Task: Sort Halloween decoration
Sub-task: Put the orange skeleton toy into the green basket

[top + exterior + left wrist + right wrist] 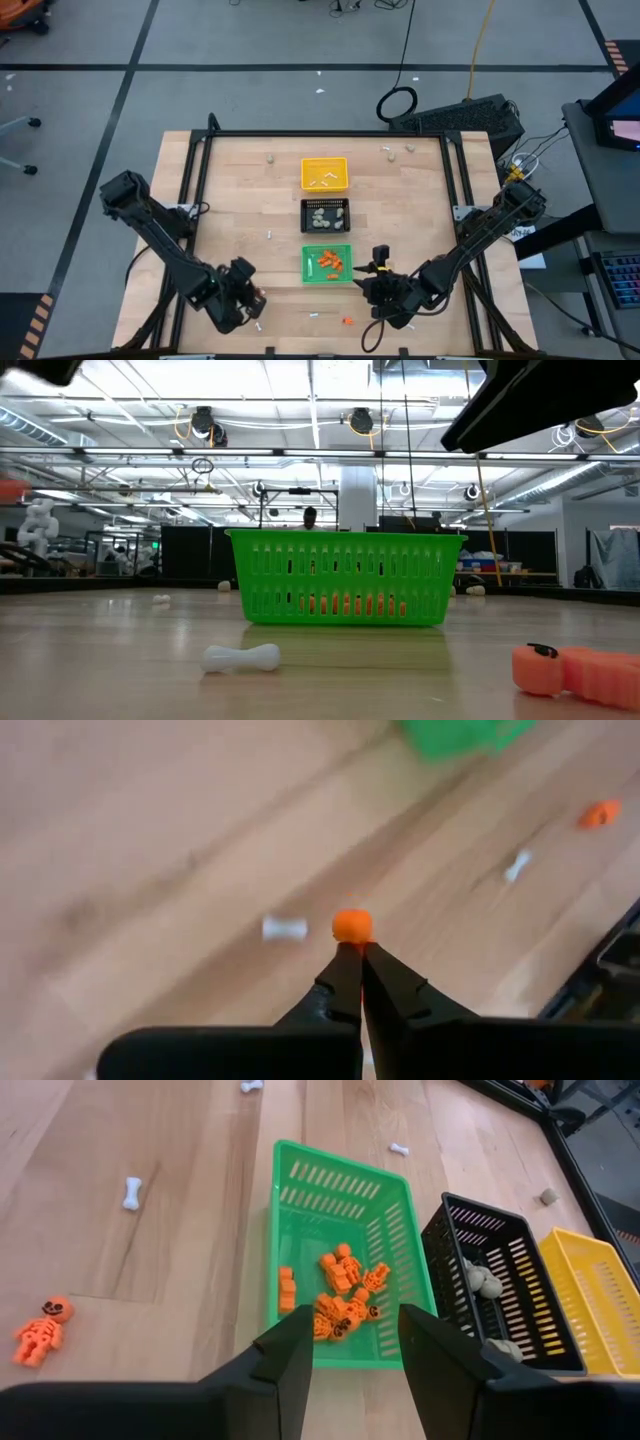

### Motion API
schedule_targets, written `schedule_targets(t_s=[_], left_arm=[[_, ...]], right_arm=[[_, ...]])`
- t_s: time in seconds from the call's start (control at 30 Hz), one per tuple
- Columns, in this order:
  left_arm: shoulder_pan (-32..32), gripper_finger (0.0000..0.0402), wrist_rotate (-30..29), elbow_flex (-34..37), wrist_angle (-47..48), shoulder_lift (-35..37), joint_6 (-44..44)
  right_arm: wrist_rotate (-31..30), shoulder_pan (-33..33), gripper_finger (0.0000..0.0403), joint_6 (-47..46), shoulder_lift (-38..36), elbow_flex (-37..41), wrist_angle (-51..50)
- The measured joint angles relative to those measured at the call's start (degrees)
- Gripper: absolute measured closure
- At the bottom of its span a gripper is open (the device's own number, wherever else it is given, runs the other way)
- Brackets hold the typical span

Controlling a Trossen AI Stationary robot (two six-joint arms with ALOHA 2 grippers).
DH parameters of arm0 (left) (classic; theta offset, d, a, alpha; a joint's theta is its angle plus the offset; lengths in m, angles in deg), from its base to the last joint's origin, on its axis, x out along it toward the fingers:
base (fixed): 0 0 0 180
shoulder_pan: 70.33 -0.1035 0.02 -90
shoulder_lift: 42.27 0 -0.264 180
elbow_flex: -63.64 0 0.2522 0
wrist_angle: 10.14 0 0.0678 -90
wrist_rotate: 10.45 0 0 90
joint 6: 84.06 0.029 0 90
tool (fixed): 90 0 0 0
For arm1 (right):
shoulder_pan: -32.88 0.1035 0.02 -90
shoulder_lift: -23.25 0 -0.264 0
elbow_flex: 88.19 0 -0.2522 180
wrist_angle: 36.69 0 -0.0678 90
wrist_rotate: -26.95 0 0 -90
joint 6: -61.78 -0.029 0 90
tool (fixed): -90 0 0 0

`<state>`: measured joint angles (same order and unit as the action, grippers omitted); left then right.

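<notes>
My left gripper (250, 300) is near the table's front left, shut on a small orange bit (351, 925). My right gripper (355, 1345) stands open, with nothing between its fingers, at the near right corner of the green tray (310, 250), which holds several orange bits (340, 1305). The black tray (325, 228) holds beige-grey lumps (485, 1283). The yellow tray (325, 160) holds white sticks. An orange skeleton piece (42, 1330) and white sticks (132, 1192) lie loose on the table. My left gripper pinches the orange bit (351, 927) between the very ends of its two fingers (340, 982). The fingers slant down from the table's near left. The bit looks clear of the wood, beside a white stick (284, 928) lying below.
Loose beige-grey lumps (269, 158) lie near the far edge. A white stick (241, 657) and the orange skeleton (575, 670) lie on the wood in front of the green tray. Black frame rails (195, 180) run along the table's sides.
</notes>
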<state>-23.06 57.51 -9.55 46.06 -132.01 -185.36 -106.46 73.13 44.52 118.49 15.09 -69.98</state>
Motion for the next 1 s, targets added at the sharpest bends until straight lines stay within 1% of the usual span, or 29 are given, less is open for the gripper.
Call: schedule_targets(t_s=[0.13,0.23,0.37,0.6,0.67,0.77,0.8,0.87,0.93,1.0], left_arm=[[-2.7,0.04,-5.1,-1.8,2.3,1.8,8.4],[-4.2,0.0399,-11.1,-2.1,2.1,3.9,15.9],[-5.7,0.0399,-20.9,-2.1,2.6,6.9,27.4],[-8.4,0.0399,-35.3,-2.1,2.7,12.3,41.4],[-9.2,0.0399,-40.7,-2.1,1.4,13.0,46.4],[-10.5,0.0399,-50.5,-2.1,-1.4,13.1,52.2],[-11.0,0.0399,-52.1,-2.1,-2.3,13.1,53.9],[-12.4,0.0399,-52.0,-2.1,-3.2,13.1,55.5],[-13.3,0.0399,-49.9,-2.1,-3.6,13.1,55.0],[-13.5,0.0399,-46.7,-1.3,-7.2,13.1,55.2]], right_arm=[[0.2,0.6,0.0266,-0.3,0.0,0.0,0.0],[0.2,1.1,0.0266,-0.3,0.0,0.0,-0.2],[0.2,2.1,0.0266,-0.3,0.0,0.0,-2.2],[0.1,3.9,0.0266,-4.1,-0.1,0.0,-6.8],[-0.1,4.2,0.0266,-5.3,-0.1,0.0,-8.0],[-1.3,4.6,0.0266,-6.1,-0.1,0.0,-9.6],[-1.6,4.7,0.0266,-6.1,-0.1,0.0,-9.8],[-1.6,4.9,0.0266,-6.1,-0.3,0.0,-9.8],[-1.4,5.0,0.0266,-6.4,-1.0,0.0,-9.8],[-1.2,5.3,0.0266,-7.0,-2.0,0.0,-9.6]])
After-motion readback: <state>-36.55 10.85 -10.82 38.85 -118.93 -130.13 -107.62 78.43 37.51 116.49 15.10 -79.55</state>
